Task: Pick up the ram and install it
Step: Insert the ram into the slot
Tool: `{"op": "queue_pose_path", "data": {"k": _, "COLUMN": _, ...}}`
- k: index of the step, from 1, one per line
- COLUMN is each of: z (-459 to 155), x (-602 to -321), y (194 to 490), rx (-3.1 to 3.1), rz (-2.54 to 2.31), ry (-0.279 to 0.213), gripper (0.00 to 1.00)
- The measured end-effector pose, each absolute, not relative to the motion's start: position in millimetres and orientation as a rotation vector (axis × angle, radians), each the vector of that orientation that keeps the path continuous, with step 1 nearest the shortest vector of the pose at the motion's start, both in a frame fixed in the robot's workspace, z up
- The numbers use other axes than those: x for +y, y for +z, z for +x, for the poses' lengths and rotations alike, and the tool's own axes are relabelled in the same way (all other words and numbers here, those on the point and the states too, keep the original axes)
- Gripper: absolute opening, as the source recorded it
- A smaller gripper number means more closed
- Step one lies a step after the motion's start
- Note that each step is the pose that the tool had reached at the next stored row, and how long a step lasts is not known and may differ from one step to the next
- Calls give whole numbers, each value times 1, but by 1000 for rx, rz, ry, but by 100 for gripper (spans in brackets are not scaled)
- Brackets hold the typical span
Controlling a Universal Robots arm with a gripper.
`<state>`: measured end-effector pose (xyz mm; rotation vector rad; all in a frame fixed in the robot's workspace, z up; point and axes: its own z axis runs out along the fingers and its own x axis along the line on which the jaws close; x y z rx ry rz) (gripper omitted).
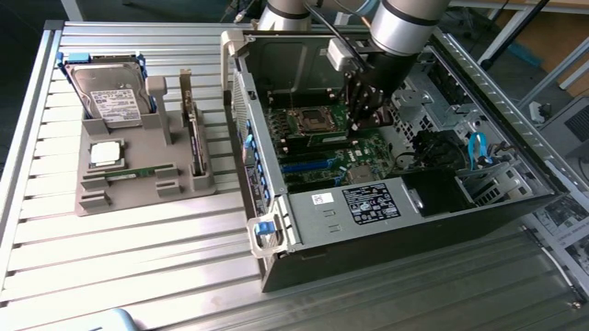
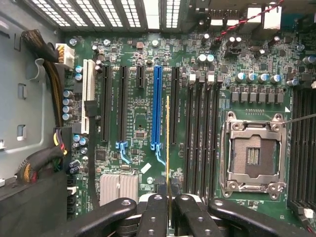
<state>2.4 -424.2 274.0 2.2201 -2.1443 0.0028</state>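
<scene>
Open PC case (image 1: 387,207) lies on its side on slatted table (image 1: 138,262), mobo facing up. CPU socket (image 2: 253,155) is empty, lever frame round it. Just beside socket: a bank of black DIMM slots (image 2: 202,138). Beyond them, further from socket: a black slot, then blue slot (image 2: 157,108), more black slots, a white slot (image 2: 89,94). Finned heatsink (image 2: 118,187) sits beyond blue slot from socket. Cable bundle (image 2: 44,98) runs along case wall, well apart from socket. Red/black twisted wire (image 2: 247,19) near board edge, clear of socket. Outside the case, well apart from socket (image 1: 313,121): grey holder (image 1: 120,193) w/ hard drive (image 1: 110,96), square silver chip (image 1: 106,153) and a thin board (image 1: 195,138) stood on edge.

Ram (image 2: 168,143) is inside case, over mobo, on the far side of DIMM bank from socket, between blue slot and the black slot next to it. Seen edge-on as a thin gold line. Long axis runs parallel to the slots and the DIMM bank; one end in claw, other end reaching along blue slot. Can't tell whether it touches the board.

Claw (image 2: 168,210) is nearly closed, black fingers (image 2: 153,217) pinching ram's flat faces from both sides. In exterior view the arm (image 1: 405,24) reaches down into case, claw (image 1: 365,123) just beside socket.
</scene>
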Motion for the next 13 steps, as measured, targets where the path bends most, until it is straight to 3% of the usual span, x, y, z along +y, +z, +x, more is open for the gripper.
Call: {"op": "queue_pose_path", "data": {"k": 13, "z": 2, "x": -422, "y": 270, "rx": -2144, "rz": 2220, "ry": 3, "gripper": 13}}
